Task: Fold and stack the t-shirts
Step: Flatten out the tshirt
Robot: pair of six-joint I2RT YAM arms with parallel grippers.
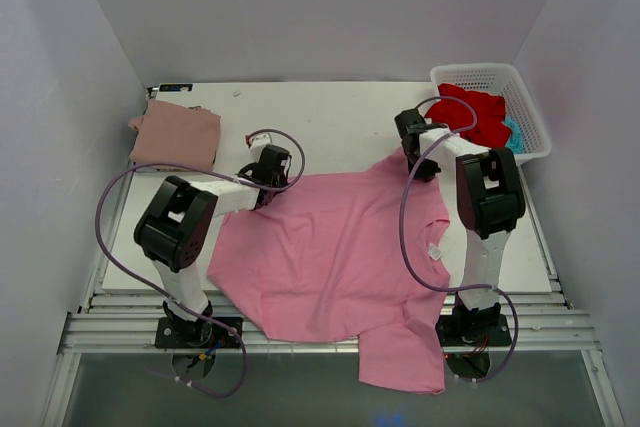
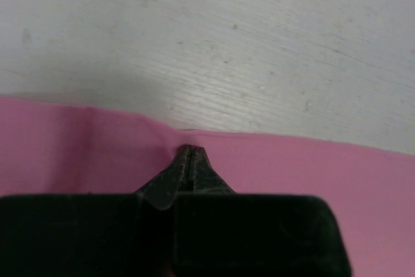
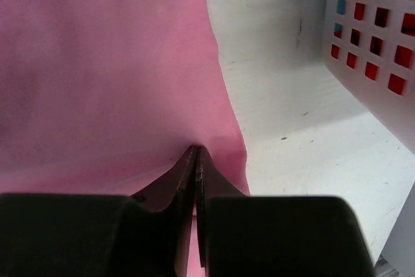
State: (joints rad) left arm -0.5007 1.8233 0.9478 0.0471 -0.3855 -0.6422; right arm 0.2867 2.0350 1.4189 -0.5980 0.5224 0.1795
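A bright pink t-shirt [image 1: 340, 257] lies spread across the table's middle, one part hanging over the near edge, its white neck label [image 1: 435, 250] showing at the right. My left gripper [image 1: 262, 190] is shut on the shirt's far left edge [image 2: 188, 149]. My right gripper [image 1: 420, 164] is shut on its far right corner [image 3: 196, 150]. A folded dusty rose t-shirt [image 1: 177, 135] lies at the far left. A red t-shirt [image 1: 478, 112] and a bit of teal cloth [image 1: 514, 134] sit in the basket.
A white latticed basket [image 1: 522, 92] stands at the far right corner; its wall shows in the right wrist view [image 3: 369, 37]. White table surface [image 1: 330, 112] lies beyond the pink shirt. Grey walls enclose the table on three sides.
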